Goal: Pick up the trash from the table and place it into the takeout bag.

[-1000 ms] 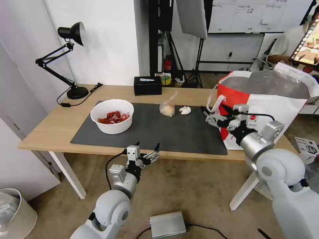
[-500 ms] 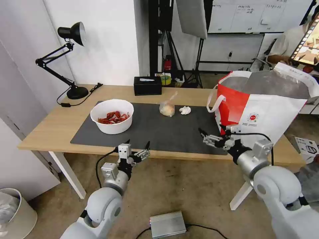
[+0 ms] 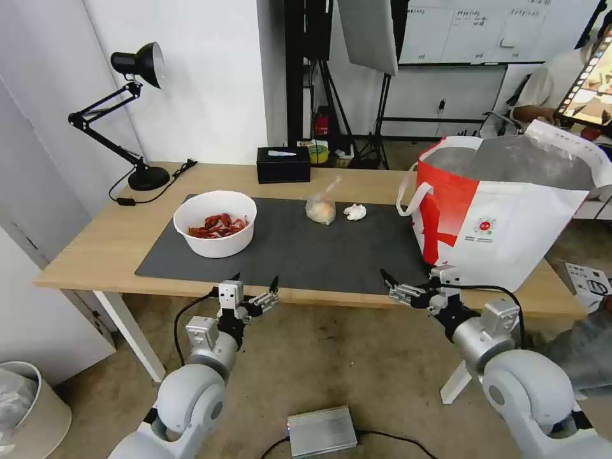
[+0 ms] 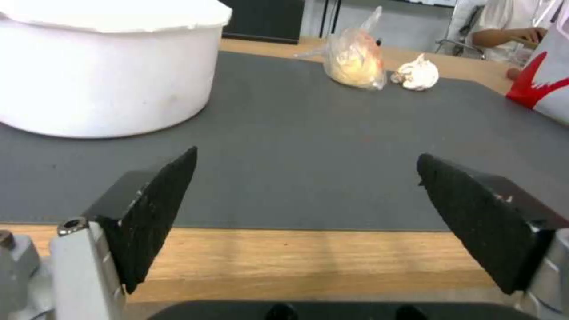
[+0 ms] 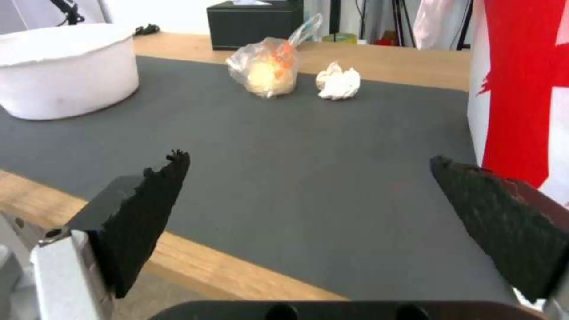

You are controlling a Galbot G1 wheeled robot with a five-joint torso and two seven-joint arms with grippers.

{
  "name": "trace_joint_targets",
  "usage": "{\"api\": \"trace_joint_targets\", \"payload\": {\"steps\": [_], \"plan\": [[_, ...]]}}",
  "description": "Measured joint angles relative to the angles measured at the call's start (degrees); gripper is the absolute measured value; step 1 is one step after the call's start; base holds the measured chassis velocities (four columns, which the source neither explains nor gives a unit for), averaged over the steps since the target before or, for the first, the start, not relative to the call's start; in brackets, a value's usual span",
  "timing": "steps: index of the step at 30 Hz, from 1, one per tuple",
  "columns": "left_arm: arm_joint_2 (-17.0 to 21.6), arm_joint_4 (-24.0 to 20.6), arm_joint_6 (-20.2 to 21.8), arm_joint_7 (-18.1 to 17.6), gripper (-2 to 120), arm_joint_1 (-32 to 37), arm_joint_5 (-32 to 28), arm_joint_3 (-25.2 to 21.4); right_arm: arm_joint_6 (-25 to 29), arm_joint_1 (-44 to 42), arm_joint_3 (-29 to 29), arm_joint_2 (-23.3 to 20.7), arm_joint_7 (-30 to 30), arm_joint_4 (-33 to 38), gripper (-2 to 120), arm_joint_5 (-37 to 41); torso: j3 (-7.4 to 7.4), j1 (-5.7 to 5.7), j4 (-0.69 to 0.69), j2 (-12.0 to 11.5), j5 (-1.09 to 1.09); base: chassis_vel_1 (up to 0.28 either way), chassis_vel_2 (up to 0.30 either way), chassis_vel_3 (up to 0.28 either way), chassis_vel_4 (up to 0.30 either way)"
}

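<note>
On the table (image 3: 95,248) lies a dark grey mat (image 3: 319,255). Trash sits on the mat: a white bowl (image 3: 215,223) of red crayfish shells at the left, a small knotted clear bag (image 3: 320,207) and a crumpled white tissue (image 3: 355,211) at the middle back. The takeout bag (image 3: 510,217) stands open at the table's right end. My left gripper (image 3: 255,282) hangs open just off the front edge, near the bowl (image 4: 101,66). My right gripper (image 3: 390,284) is open at the front edge, close to the takeout bag (image 5: 522,89). Neither holds anything.
A black tissue box (image 3: 283,164) and a black desk lamp (image 3: 137,115) stand along the table's back. On the floor are a grey metal box (image 3: 321,430) and a white bin (image 3: 25,408). A tripod and stands are behind the table.
My right arm has dropped and drawn back toward me. The right gripper left the takeout bag's side for the table's front edge. The left gripper slid left.
</note>
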Motion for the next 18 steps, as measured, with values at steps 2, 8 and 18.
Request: {"api": "trace_joint_targets", "payload": {"steps": [2,8,18], "plan": [[0.1,-0.4,0.4,0.0,100,0.2,0.0,-0.3,0.0,-0.3,0.0,0.2,-0.1,0.0,100,-0.4,0.0,0.0,0.0,0.0,0.0,0.0,0.0,0.0,0.0],[0.5,-0.7,1.3,0.0,100,0.5,0.1,-1.2,0.0,-0.4,-0.2,0.7,-0.1,0.1,100,-0.9,0.0,0.0,0.0,0.0,0.0,0.0,0.0,0.0,0.0],[0.4,-1.1,2.6,-0.1,100,1.3,0.6,-1.7,-1.3,-0.9,-0.4,1.2,2.2,-0.1,100,-1.7,0.0,0.0,0.0,0.0,0.01,0.0,0.0,0.0,0.0]]}}
